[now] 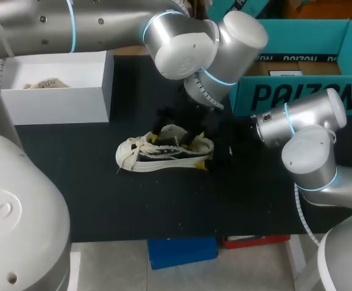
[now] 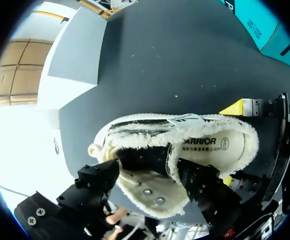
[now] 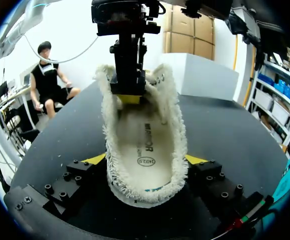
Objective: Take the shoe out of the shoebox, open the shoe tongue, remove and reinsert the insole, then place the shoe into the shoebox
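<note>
Dark printed lettering and a small round stamp run along the cream insole inside the black-and-white fleece-trimmed shoe. Large black block letters cross the near wall of the teal cardboard box at the far right of the bench.

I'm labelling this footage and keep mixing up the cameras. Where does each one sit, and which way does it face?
Head view: fixed above and behind the robot, looking down on the table; left arm and right arm meet at the shoe.
Left wrist view: on the left arm, looking down past the left hand into the shoe.
Right wrist view: on the right arm, low, looking heel to toe; the right hand holds the heel.
Shared: both wrist views show the shoe's inside and the other hand.
</note>
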Motion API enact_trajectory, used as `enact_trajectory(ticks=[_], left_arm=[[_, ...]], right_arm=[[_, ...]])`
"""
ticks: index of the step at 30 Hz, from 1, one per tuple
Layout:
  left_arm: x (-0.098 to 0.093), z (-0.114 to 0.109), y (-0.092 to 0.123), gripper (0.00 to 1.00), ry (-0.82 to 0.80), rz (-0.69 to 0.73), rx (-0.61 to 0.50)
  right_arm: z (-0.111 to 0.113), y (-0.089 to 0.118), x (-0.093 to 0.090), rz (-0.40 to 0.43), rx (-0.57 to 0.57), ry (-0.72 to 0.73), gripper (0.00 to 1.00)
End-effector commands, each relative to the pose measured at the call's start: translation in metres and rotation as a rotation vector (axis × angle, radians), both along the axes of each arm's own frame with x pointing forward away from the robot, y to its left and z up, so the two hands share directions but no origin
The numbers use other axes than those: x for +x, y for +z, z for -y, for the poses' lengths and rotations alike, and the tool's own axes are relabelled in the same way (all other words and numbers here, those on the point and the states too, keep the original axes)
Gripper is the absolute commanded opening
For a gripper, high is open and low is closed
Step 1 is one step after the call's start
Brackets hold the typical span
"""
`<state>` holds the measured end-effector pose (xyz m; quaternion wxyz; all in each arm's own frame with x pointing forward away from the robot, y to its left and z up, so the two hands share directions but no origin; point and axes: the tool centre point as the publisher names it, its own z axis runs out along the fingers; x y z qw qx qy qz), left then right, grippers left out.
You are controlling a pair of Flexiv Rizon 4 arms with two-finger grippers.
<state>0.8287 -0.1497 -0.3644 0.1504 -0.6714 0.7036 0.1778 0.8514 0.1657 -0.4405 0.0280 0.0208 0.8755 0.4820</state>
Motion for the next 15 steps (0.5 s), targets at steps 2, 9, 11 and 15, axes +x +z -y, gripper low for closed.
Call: enact_trajectory(ticks=[2,9,11,15], left_arm=[[0.0016,0.0052,-0.0039,0.46,-0.006,-0.004,0.035],[0.0031,0.0029,-0.0065,0.44,-0.009,-0.002,0.051],[0.0031,0.0025,-0.0066,0.34,-0.012,-0.005,0.055],[0.0023,0.0025,-0.0051,0.00,-0.020,-0.010,0.048]], right_arm=[[-0.0027,-0.0032,0.0023,0.000,-0.001,-0.003,0.00],[-0.0027,-0.0032,0.0023,0.000,-0.001,-0.003,0.00],[-0.0027,-0.0032,0.0023,0.000,-0.001,-0.003,0.00],[-0.0027,-0.0032,0.0023,0.000,-0.001,-0.003,0.00]])
